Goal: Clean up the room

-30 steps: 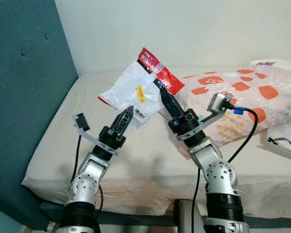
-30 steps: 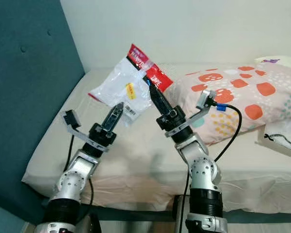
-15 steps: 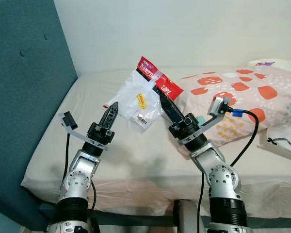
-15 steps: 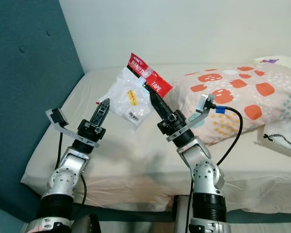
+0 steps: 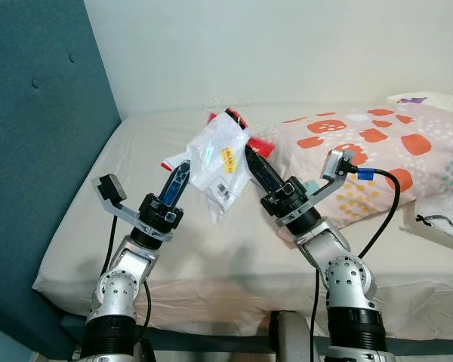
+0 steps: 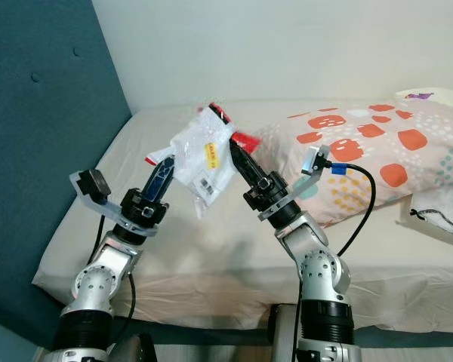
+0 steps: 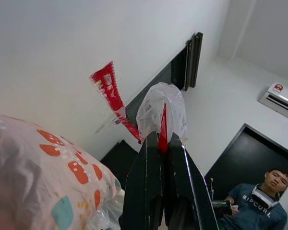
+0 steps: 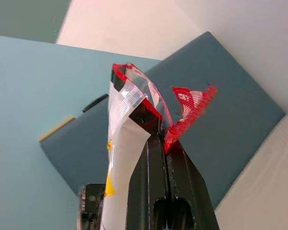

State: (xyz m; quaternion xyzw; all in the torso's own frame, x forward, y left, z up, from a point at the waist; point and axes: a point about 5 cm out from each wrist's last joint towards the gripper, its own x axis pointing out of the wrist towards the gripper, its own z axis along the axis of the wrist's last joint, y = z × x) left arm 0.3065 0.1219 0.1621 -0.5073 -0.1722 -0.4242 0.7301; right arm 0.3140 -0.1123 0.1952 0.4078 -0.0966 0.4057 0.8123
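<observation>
Fingers of right gripper (image 5: 248, 153) and left gripper (image 5: 184, 167) both clamped on plastic packet (image 5: 220, 162) above bed (image 5: 98, 226).

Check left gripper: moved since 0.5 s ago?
Yes. The left gripper moved right, away from the headboard, and now pinches the plastic bag.

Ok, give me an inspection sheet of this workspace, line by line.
Surface: cream-sheeted bed mattress, wrinkled.
Job's things: clear plastic packet with red header, held up above the bed between both grippers.
Clutter: orange-spotted pink pillow; white drawstring bag at the bed's right edge.
Grippers: left gripper with fingers shut on the packet's lower left edge; right gripper with fingers shut on its red end.
Cables: black cable loops from the right wrist camera.
Surroundings: teal padded headboard on the left, white wall behind; a person seen in the left wrist view.
</observation>
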